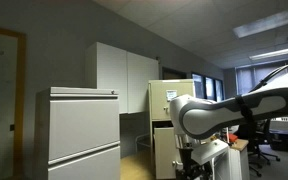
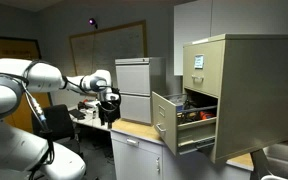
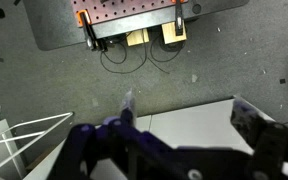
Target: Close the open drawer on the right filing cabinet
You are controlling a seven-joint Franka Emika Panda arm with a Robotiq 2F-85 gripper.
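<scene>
The right filing cabinet [image 2: 242,85] is tall and cream-beige, with stickers on its upper front. Its lower drawer [image 2: 168,120] stands pulled out, with things inside. In an exterior view the cabinet [image 1: 172,98] shows behind my arm, and the drawer [image 1: 163,148] is partly hidden by it. My gripper [image 2: 109,110] hangs pointing down above the floor, well apart from the drawer front. In the wrist view its two fingers [image 3: 189,112] are spread, with nothing between them.
A wider pale grey cabinet [image 2: 134,88] stands beside the beige one and shows large in an exterior view [image 1: 82,135]. White wall cupboards [image 1: 124,75] hang behind. The wrist view shows grey carpet [image 3: 54,85], a white top [image 3: 194,125] and an orange-edged base [image 3: 129,15].
</scene>
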